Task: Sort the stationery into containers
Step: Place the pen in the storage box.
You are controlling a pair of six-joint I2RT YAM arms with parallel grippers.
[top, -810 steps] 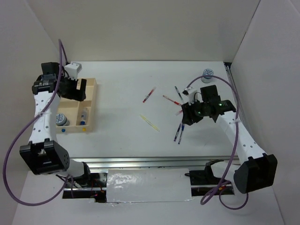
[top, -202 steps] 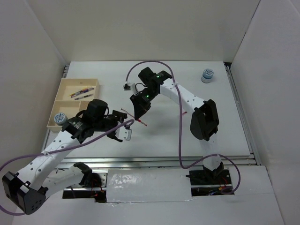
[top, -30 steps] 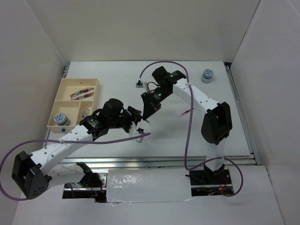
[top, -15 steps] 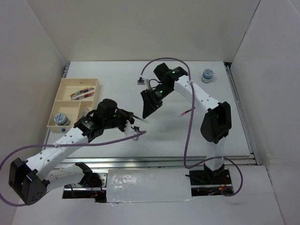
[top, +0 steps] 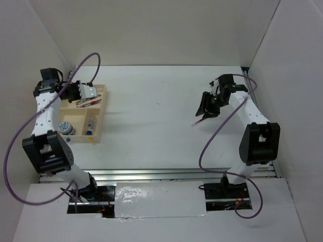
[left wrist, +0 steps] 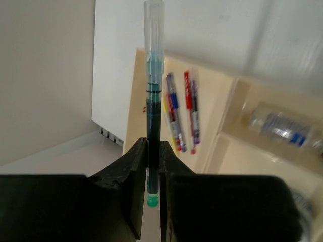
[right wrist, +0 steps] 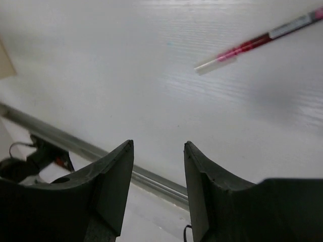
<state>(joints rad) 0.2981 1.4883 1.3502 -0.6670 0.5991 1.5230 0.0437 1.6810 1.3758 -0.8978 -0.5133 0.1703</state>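
My left gripper (left wrist: pixel 153 143) is shut on a clear pen (left wrist: pixel 153 75) with dark green ink and a green end, holding it upright over the light-wood tray (left wrist: pixel 225 118). In the top view that gripper (top: pixel 86 93) hangs above the tray's (top: pixel 99 115) far compartment, where several pens (top: pixel 88 102) lie. A patterned roll (top: pixel 64 127) and a small bottle (top: pixel 91 125) sit in the near compartments. My right gripper (right wrist: pixel 158 146) stands open with nothing between its fingers, just above the table. A red pen (right wrist: pixel 257 43) lies ahead of it, and in the top view the red pen (top: pixel 201 120) is right by that gripper (top: pixel 204 112).
White walls close in the table on the left, back and right. A metal rail (top: pixel 176 174) runs along the near edge. Purple cables (top: pixel 212 141) loop from both arms.
The left arm swung from the table's middle back to the tray with the pen in its grip. The right gripper opened and its arm drew away to the right, over the red pen.
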